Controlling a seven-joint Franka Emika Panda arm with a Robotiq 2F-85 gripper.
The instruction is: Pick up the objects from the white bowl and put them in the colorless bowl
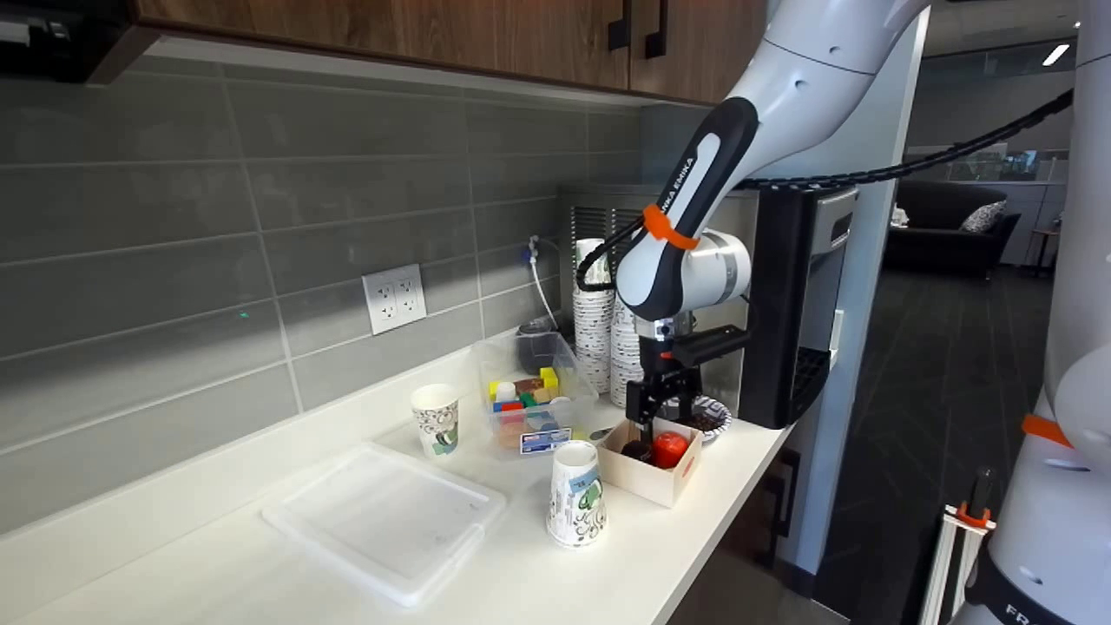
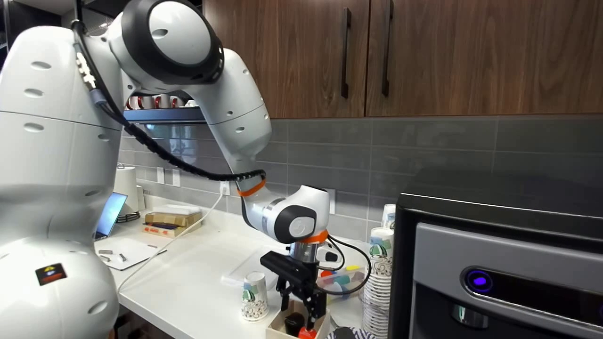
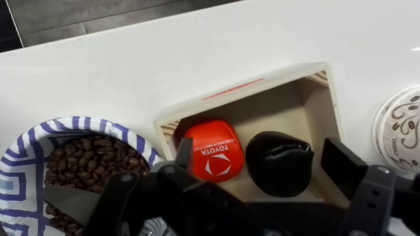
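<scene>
The end effector (image 3: 264, 157) is hanging spread wide over the cream-white box (image 1: 638, 480). In an exterior view, a black ball (image 1: 636, 451) is lying inside, left of a red ball (image 1: 669, 450); a clear bin (image 1: 510, 441) is standing left and farther.

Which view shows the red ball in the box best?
The wrist view: it looks down into the cream box, showing the red ball large, its upside-down TOYOTA print readable, though a gripper finger covers one edge. Both exterior views show it smaller, print illegible; in an exterior view, the frame crops the red ball.
</scene>
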